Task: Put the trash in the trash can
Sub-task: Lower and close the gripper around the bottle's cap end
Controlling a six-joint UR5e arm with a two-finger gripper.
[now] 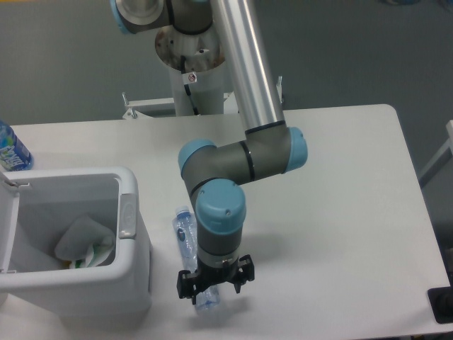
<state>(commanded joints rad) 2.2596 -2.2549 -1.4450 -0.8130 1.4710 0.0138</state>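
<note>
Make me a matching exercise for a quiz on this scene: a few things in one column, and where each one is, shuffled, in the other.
Things:
1. crumpled white paper
2. clear water bottle
3. bright blue-label bottle
4. gripper

Places:
A. at the table's far left edge
B. lying on the table beside the bin
C. inside the white trash can
D. over the lower end of the lying bottle, jaws spread

Pairs: 1-C, 2-B, 3-A, 4-D

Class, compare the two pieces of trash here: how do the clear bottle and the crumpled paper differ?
The clear bottle lies on the table under the gripper; the crumpled paper already sits inside the trash can. The bottle is slim and see-through; the paper is white and crumpled.
</note>
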